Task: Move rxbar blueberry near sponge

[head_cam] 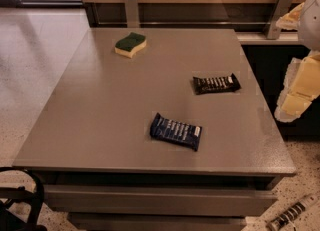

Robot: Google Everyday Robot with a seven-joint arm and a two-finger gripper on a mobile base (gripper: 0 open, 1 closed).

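Observation:
The rxbar blueberry (175,131), a flat bar in a dark blue wrapper with white lettering, lies on the grey table (100,115) near the front, a little right of centre. The sponge (130,44), dark green on top over pale yellow foam, sits near the back of the table, left of centre, well apart from the bar. My gripper (298,91), pale yellow and white, hangs at the right edge of the view, beyond the table's right side and above floor level. It holds nothing that I can see and is far from both things.
A black-wrapped bar (216,83) lies on the table's right side. A wooden wall panel with metal brackets (131,8) runs behind the table. A wrapped bar (292,215) lies on the floor at front right. A black frame (22,200) stands at front left.

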